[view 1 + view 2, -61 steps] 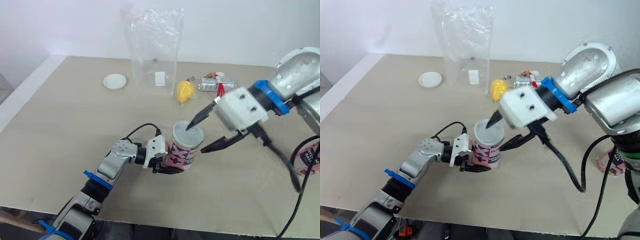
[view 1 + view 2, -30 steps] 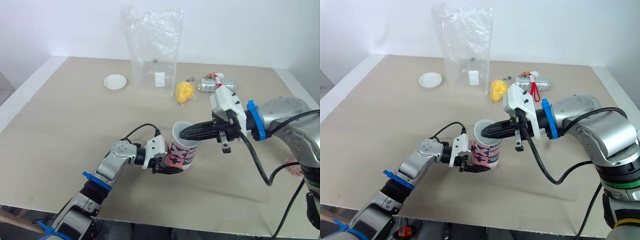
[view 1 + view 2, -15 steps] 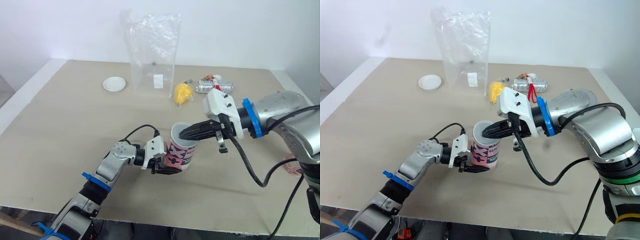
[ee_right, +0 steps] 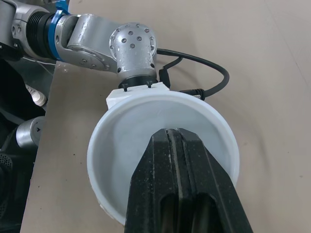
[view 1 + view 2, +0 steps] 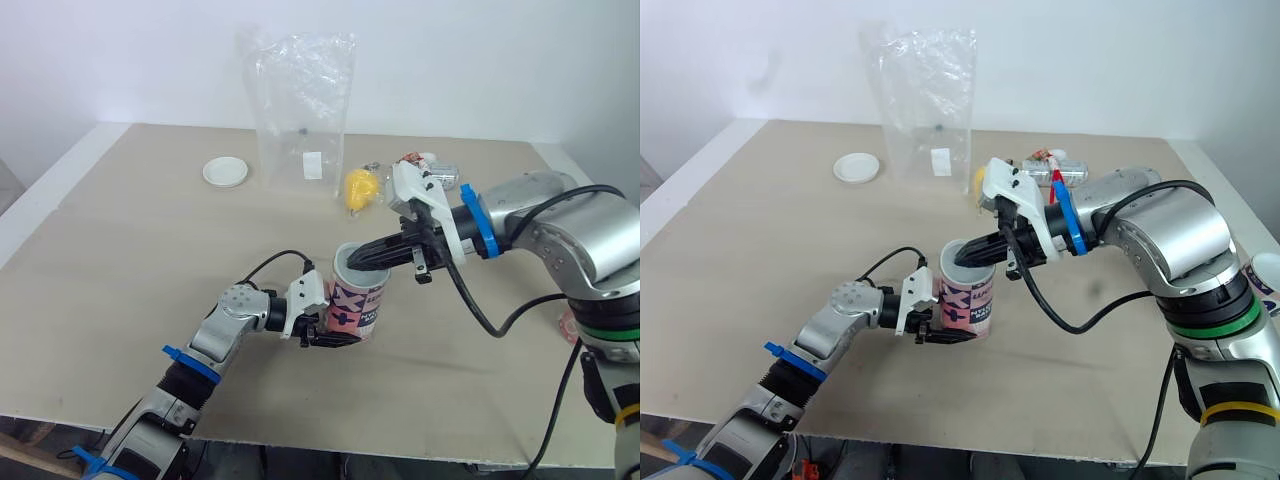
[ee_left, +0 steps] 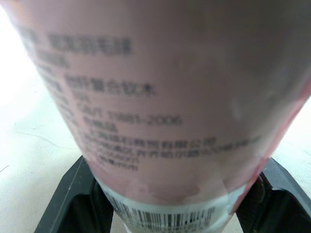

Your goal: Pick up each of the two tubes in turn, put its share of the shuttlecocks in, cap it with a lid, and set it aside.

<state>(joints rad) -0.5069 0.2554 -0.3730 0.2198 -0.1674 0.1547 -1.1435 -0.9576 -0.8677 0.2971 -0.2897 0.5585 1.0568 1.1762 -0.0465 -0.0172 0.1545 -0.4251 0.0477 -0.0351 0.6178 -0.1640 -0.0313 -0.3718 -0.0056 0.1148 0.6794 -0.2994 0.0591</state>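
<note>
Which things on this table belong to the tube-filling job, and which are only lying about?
Job: pink tube in the left gripper; lid on it, under the shut right gripper; second lid on the table.
Lying about: plastic bag, yellow thing, silvery can.

Bright, even light — soft shadows on table [image 5: 120,260], glare in left wrist view bkgd

The right gripper [image 5: 354,263] blocks the tube [image 5: 358,306] mouth; the plastic bag [image 5: 300,110] stands well behind; open table [image 5: 120,250] lies left.
</note>
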